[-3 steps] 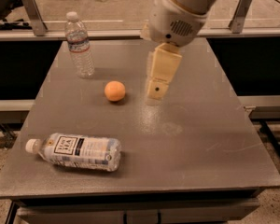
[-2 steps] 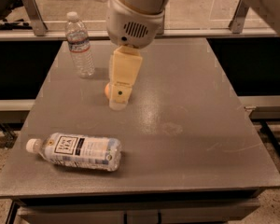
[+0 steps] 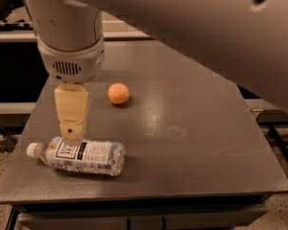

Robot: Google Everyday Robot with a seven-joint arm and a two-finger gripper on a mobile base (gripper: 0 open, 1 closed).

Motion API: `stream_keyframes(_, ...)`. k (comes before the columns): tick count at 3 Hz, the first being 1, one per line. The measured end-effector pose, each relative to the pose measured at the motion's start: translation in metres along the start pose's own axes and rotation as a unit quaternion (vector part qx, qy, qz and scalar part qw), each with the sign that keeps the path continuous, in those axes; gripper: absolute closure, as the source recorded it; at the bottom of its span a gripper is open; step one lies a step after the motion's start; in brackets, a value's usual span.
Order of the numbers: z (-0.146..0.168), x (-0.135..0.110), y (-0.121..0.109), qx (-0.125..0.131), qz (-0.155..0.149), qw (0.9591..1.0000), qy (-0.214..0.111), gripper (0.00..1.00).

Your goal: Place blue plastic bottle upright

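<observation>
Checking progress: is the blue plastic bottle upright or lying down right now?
Lying on its side. The blue plastic bottle rests lengthwise on the table, white cap pointing left; the gripper is above it, near the cap.

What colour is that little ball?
The ball is orange, camera view; the gripper hangs over the lying bottle.

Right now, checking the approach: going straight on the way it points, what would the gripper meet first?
Probably the blue plastic bottle, lying on its side; the gripper points down over its capped end.
</observation>
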State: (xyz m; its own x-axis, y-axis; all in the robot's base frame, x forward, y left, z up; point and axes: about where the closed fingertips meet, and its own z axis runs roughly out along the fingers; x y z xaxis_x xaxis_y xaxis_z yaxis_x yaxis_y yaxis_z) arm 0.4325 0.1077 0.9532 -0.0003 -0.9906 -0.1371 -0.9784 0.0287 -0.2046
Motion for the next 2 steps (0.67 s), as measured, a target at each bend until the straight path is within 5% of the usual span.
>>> stream_keyframes(1,-0.004,-0.004,0.002,0.004,-0.001,0.9999,-0.010,0.00)
stream_keyframes(2,0.014,-0.030,0.013,-0.020,-0.011,0.9993,-0.031,0.00)
